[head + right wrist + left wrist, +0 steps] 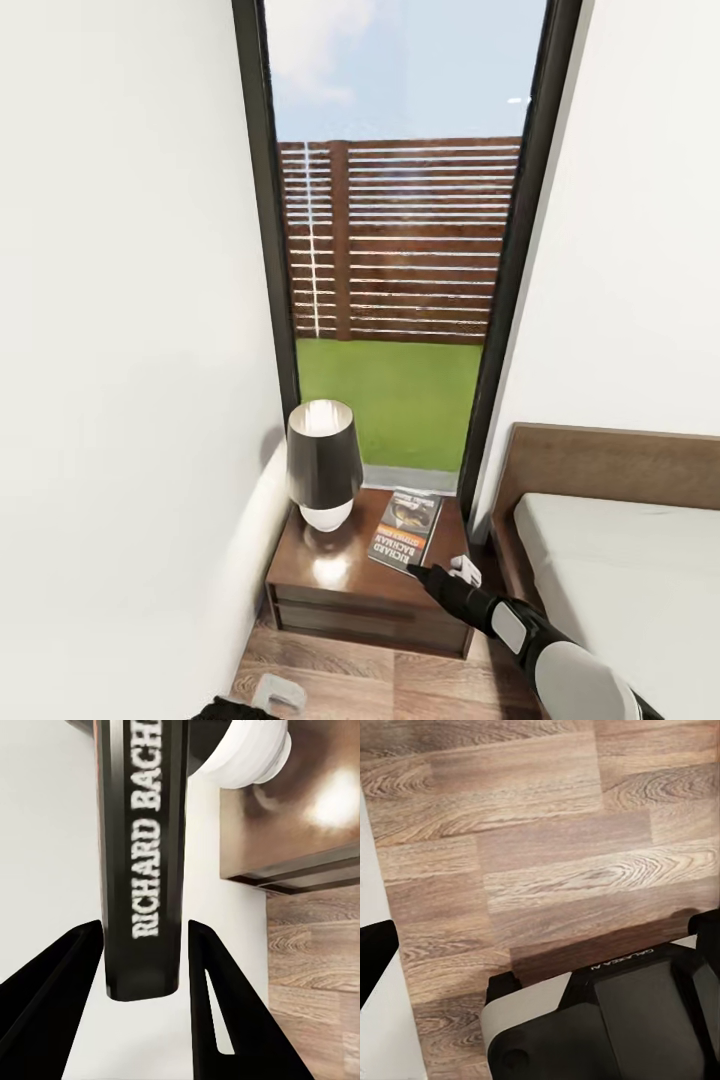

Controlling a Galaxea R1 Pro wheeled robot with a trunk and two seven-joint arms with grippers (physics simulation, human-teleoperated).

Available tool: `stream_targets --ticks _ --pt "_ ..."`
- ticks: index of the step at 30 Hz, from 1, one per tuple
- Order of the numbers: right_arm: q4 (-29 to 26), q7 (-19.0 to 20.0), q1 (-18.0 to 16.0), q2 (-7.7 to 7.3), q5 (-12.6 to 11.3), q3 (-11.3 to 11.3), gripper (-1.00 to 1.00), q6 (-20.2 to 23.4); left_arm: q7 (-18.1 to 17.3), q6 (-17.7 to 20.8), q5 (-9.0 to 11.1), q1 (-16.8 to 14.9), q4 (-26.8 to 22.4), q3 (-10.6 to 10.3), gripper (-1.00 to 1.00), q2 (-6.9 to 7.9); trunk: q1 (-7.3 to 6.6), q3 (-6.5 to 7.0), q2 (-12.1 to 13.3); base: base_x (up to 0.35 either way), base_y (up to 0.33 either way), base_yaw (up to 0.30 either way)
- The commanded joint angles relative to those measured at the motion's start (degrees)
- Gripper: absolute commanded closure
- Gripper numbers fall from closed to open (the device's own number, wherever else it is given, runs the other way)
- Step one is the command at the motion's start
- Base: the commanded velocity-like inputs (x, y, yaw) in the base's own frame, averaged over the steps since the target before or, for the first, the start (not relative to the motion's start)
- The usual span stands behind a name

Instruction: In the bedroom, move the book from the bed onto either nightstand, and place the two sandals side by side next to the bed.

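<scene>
Right gripper (142,997): two dark fingers (52,1005) stand on either side of the book's spine end, clamped on it or very nearly so; a thin gap may show on one side.
Book (406,528): just ahead of the gripper, above the nightstand, its near edge at the fingertips.
Handling: judged light, thin and stiff along the spine; the glossy cover may slip, and the pages could fan open if taken by one cover alone. Best held across the spine end, as here.
Nightstand (330,585): under the book; dark and glossy.
Lamp (323,463): beyond the book, to the gripper's left, near but apart.
Bed (620,560): to the gripper's right.
Left gripper (275,693): low by the floor (547,832); I cannot tell whether it is open.
</scene>
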Motion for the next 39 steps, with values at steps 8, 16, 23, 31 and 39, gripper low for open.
stream_targets --ticks 8,16,23,31,39 --pt "-0.21 0.25 0.04 0.00 0.43 -0.58 1.00 0.40 -0.12 0.08 0.29 -0.62 -0.12 -0.21 -1.00 0.11 0.04 -0.25 -0.14 0.000 0.000 -0.082" --pt "-0.16 0.24 0.05 0.17 0.44 -0.34 1.00 0.39 -0.07 -0.67 0.36 -0.57 -0.17 -0.19 -1.00 0.32 0.04 -0.47 -0.14 0.000 0.000 -0.236" --pt "-0.15 0.26 0.06 0.32 0.46 -0.24 1.00 0.39 -0.06 -2.81 0.42 -0.56 -0.04 -0.15 -1.00 0.35 0.04 -0.62 -0.14 0.000 0.000 -0.127" --pt "-0.15 0.27 0.06 0.29 0.45 -0.30 1.00 0.39 -0.03 -3.54 0.44 -0.56 0.02 -0.08 -1.00 0.36 0.04 -0.78 -0.14 0.000 0.000 -0.063" --pt "-0.15 0.27 0.06 0.46 0.46 -0.23 1.00 0.39 -0.03 -3.66 0.44 -0.56 0.07 -0.05 -1.00 0.36 0.04 -1.04 -0.14 0.094 0.021 -0.093"
